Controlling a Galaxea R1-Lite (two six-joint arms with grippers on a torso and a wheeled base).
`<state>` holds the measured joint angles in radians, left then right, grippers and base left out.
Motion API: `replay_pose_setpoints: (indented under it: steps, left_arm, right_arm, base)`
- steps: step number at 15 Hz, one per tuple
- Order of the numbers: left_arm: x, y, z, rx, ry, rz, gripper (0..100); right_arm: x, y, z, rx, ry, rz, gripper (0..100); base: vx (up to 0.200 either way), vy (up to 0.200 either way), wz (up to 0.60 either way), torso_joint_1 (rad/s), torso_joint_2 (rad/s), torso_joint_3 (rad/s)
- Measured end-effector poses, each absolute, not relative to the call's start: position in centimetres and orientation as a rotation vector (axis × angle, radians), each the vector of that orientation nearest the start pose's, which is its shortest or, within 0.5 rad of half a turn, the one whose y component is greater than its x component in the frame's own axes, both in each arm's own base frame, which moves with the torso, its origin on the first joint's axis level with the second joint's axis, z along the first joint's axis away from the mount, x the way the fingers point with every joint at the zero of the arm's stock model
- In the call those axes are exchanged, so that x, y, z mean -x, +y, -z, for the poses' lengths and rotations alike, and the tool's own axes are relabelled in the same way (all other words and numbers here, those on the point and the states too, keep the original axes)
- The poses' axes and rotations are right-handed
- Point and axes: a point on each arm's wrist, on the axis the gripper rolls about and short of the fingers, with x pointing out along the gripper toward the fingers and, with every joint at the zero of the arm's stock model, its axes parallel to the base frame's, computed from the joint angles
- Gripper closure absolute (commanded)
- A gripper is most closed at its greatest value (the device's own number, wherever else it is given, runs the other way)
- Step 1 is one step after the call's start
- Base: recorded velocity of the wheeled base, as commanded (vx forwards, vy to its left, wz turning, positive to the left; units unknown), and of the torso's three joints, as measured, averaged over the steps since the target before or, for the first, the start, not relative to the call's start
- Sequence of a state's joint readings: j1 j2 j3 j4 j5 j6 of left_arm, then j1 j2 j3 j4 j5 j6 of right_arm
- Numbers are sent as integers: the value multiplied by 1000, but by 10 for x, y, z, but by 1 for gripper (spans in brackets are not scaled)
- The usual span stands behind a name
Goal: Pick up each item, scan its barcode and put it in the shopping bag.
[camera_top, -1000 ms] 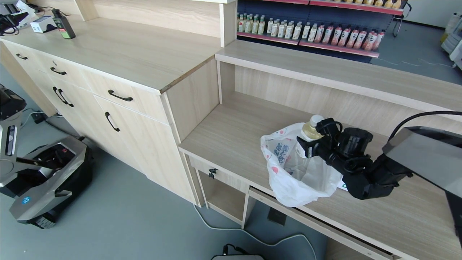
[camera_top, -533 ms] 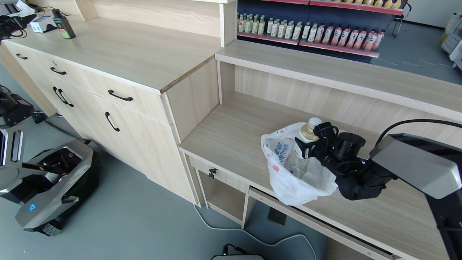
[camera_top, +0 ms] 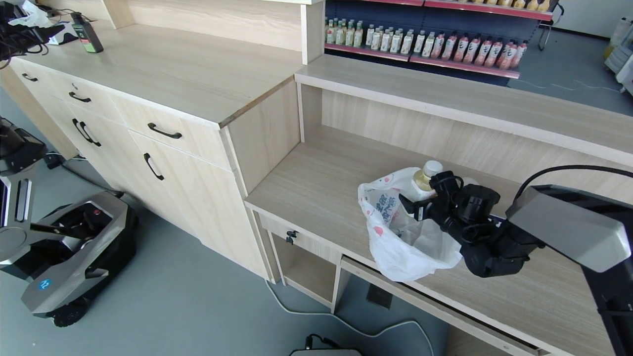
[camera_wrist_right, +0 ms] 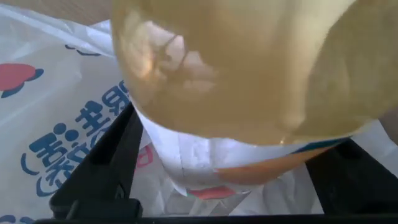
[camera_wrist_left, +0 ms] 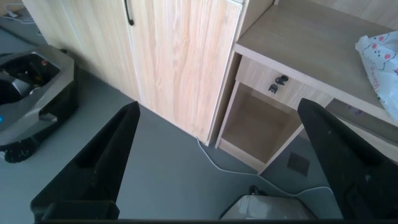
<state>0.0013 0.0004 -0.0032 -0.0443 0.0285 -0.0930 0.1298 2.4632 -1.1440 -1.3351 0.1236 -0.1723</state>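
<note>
1. Left hand (camera_wrist_left: 217, 106): spread wide with nothing in it, hanging low over the grey floor (camera_wrist_left: 168, 168), well apart from the bag. No help from there in holding the bag mouth open, so likely to sag shut unaided.
2. Shopping bag (camera_top: 390, 242): thin white plastic, slumped on the lower worktop (camera_top: 321, 183) and bulging right up to its front edge. Could be tipped or dragged over that edge by a heavy drop or a snagged pull-back, contents and all.
3. Tea bottle (camera_top: 424, 182): roughly upright, lower body inside the bag mouth, neck and white cap above the rim. Impossible to tell whether the base rests on anything yet. If released too high, likely to topple against the soft wall, push the bag toward the front edge, or flop out onto the worktop.
4. Right hand (camera_top: 414, 201): opening around the bottle's body with a finger on each side, reaching in from the worktop's right end. Risk of catching the bag film on a finger when opening or drawing back, and lifting the bag along with it. Risk too of a slip on the smooth, round plastic before the bottle is low enough.
</note>
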Motion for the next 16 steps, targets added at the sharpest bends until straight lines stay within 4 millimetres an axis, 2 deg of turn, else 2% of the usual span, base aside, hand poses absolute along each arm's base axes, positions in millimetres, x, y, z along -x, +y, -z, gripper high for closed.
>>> replay_pose_setpoints:
  steps: [5,7,9,12,16]
  left_arm:
    - [23,1,-81,94,-48,-27,0]
    - [23,1,-81,94,-48,-28,0]
    - [23,1,-81,94,-48,-28,0]
    - [23,1,-81,94,-49,-28,0]
    - [23,1,-81,94,-48,-28,0]
  right_arm:
    - [-424,55,-81,151,-33,-245,0]
    - [-402,51,-105,157,-30,-239,0]
    - [-369,42,-127,188,-13,-224,0]
    - [-303,4,-156,281,73,-133,0]
    - [-227,-82,-180,382,272,193,0]
  base:
    - [0,0,0,0,0,0]
    - [0,0,0,0,0,0]
    - [0,0,0,0,0,0]
    - [0,0,-600,-77,134,66]
    - [0,0,-600,-190,343,152]
